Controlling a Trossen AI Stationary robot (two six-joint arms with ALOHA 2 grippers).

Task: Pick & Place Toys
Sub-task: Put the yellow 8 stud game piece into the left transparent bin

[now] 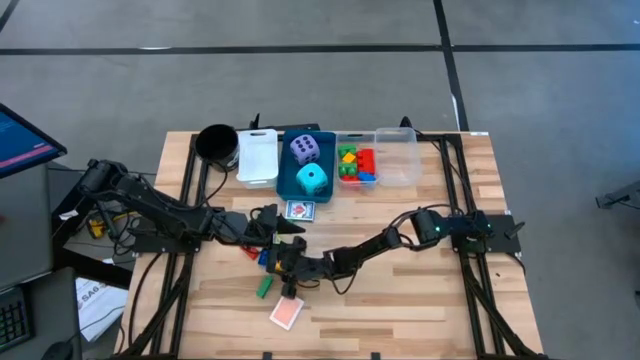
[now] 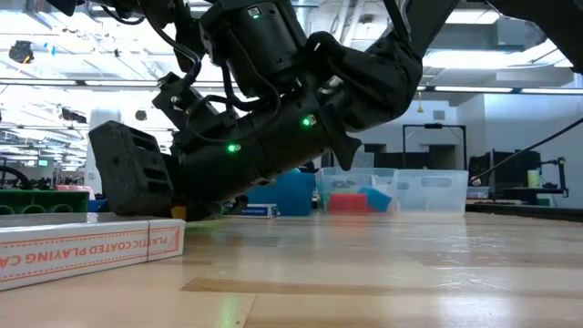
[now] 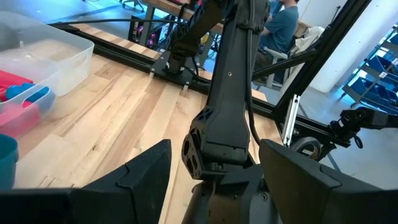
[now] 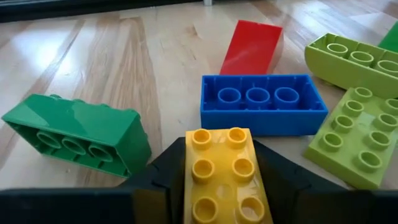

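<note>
Wooden slat table (image 1: 420, 290): right gripper (image 4: 225, 186) fingers clamp small yellow plastic brick (image 4: 225, 177); left gripper (image 3: 214, 180) fingers spread, empty.

Between the fingers of my right pincer (image 4: 227, 186) sits a yellow brick (image 4: 226, 174), studs up. Just beyond the yellow brick lies a blue brick (image 4: 263, 103), flat; behind that a red brick (image 4: 252, 46). Beside the yellow brick a dark green brick (image 4: 78, 132) is tipped on its side, and light green bricks (image 4: 351, 140) lie on the other side.
</note>
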